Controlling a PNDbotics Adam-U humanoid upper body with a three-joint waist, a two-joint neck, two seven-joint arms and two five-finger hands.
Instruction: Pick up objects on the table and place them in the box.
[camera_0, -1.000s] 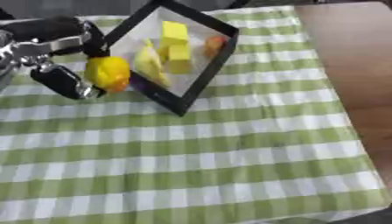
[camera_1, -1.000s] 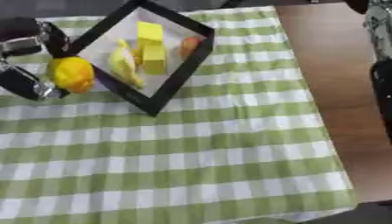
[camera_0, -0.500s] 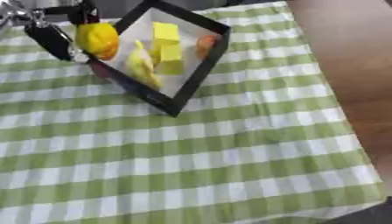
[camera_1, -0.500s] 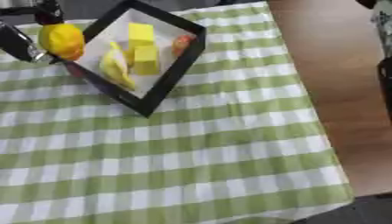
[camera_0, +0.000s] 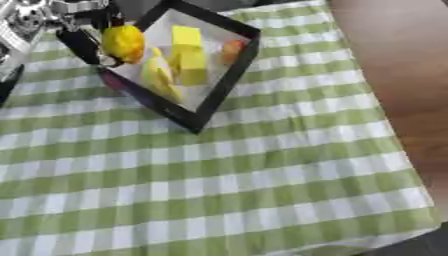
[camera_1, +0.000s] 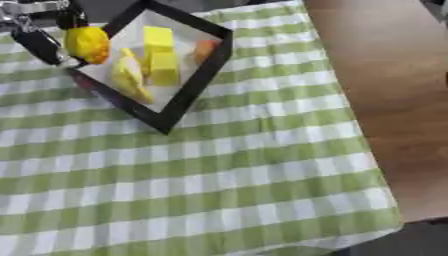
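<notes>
Here, a brown wooden desk (camera_0: 394, 75) is seen, most of it covered by a green-and-white checked cloth (camera_0: 219, 175) that runs from the far left corner down to the near edge; bare wood is left along the right edge. No loose objects are visible on the cloth. Toward the far left corner a black-framed square box with a pale floor (camera_0: 229, 75) is set cornerwise, one corner pointing at the near edge. Inside it, a yellow block (camera_0: 186, 37) and a second yellow block just nearer (camera_0: 192, 67) are lined up along the middle, pale yellow curved pieces (camera_0: 159, 80) lie beside them on the left, and a small orange-red piece (camera_0: 232, 50) sits by the right wall.

The left hand (camera_0: 83, 42), black with silver parts, is reached in from the far left corner, its fingers curled round a yellow rounded fruit, probably a lemon (camera_0: 122, 42). The fruit is held over the box's left wall, seemingly so that it can be let go inside the frame rather than on the cloth; the placing step is judged nearly complete.

In the right eye view more bare desk is shown along the right edge, while less of the left arm is shown. The right hand appears in neither view.
</notes>
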